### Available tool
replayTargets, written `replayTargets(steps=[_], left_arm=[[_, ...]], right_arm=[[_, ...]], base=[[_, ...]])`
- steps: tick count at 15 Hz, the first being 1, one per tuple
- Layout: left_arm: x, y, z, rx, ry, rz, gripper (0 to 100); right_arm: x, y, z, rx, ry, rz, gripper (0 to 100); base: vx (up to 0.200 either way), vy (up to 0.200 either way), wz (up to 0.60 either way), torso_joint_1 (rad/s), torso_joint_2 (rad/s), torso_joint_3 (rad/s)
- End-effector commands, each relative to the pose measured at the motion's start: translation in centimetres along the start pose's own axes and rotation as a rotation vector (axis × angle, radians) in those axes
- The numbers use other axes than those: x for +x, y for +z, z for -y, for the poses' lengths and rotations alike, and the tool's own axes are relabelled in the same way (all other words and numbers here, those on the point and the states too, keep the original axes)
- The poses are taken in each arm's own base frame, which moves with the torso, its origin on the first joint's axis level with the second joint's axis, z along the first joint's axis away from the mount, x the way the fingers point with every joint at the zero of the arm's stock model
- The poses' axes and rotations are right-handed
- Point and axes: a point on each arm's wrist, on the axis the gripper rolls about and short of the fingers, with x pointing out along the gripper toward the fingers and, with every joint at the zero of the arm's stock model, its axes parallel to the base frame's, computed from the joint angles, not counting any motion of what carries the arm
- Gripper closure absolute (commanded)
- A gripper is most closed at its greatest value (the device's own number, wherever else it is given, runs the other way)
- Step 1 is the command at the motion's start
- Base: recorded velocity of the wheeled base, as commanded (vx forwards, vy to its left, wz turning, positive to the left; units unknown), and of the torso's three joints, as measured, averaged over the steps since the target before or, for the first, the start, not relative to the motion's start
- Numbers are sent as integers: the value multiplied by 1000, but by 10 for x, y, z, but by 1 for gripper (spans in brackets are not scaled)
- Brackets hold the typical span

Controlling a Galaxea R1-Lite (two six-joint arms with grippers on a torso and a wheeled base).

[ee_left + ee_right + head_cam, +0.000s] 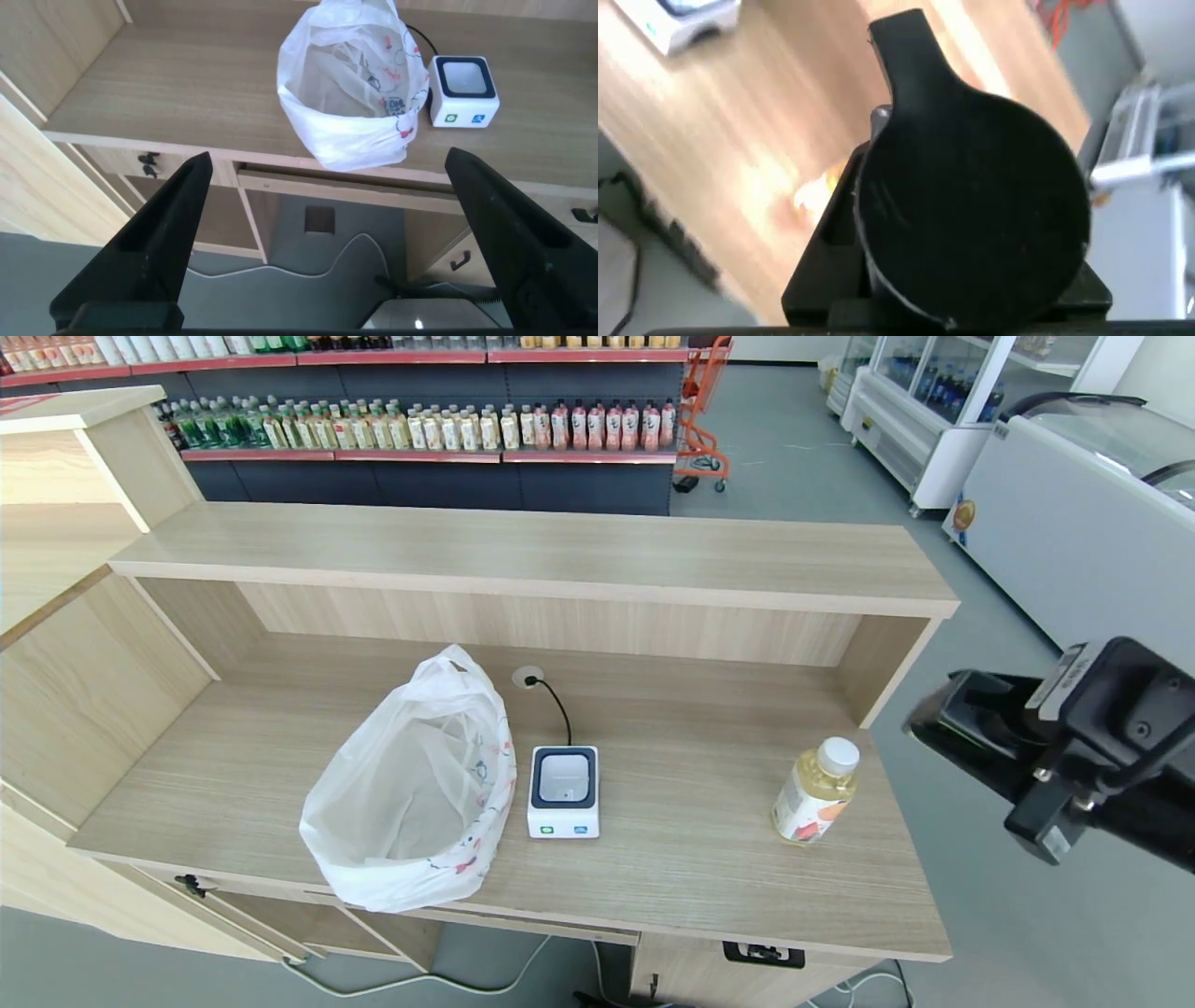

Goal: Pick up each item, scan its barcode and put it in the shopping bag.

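Tipping is my worry: the bottle stands upright near the counter's right edge, and since I cannot tell how wide my right gripper is, it could knock the bottle off; my left gripper gapes empty.

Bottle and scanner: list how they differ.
The bottle is tall, round, white-capped; the scanner is a low square box. The scanner trails a cable; the bottle has none. The scanner sits beside the shopping bag; the bottle stands apart. Both rest on the counter.
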Motion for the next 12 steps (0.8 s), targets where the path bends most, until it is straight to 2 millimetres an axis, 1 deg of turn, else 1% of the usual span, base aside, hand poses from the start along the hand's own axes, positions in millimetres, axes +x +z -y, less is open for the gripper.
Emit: replayTargets(steps=[1, 2, 4, 5, 6, 7, 8, 9, 10, 12], left_arm=[[0, 0, 0, -1, 0, -1, 0], [0, 0, 0, -1, 0, 0, 0], [0, 0, 0, -1, 0, -1, 0], [0, 0, 0, -1, 0, 0, 0], [0, 0, 0, -1, 0, 0, 0], [0, 0, 0, -1, 0, -1, 0], [0, 0, 0, -1, 0, -1, 0], [0, 0, 0, -1, 0, 0, 0], [0, 0, 0, -1, 0, -1, 0], [0, 0, 0, -1, 0, 0, 0]], right_arm=[[-21, -22, 17, 163, -93, -158, 100], [-21, -29, 22, 287, -52, -202, 100], [-20, -37, 19, 577, 112, -249, 100], [-15, -40, 16, 746, 181, -253, 100], [-8, -38, 17, 937, 270, -223, 100], [-3, -31, 23, 1083, 361, -176, 100], [4, -27, 29, 1175, 406, -161, 100], [17, -23, 37, 1263, 419, -164, 100], [33, -21, 42, 1296, 412, -148, 100], [47, -23, 42, 1298, 403, -123, 100]], base=[[0, 0, 0, 0, 0, 0], [0, 0, 0, 0, 0, 0], [0, 0, 0, 0, 0, 0], [0, 0, 0, 0, 0, 0], [0, 0, 0, 0, 0, 0], [0, 0, 0, 0, 0, 0], [0, 0, 0, 0, 0, 0], [0, 0, 0, 0, 0, 0], [0, 0, 0, 0, 0, 0], [0, 0, 0, 0, 0, 0]])
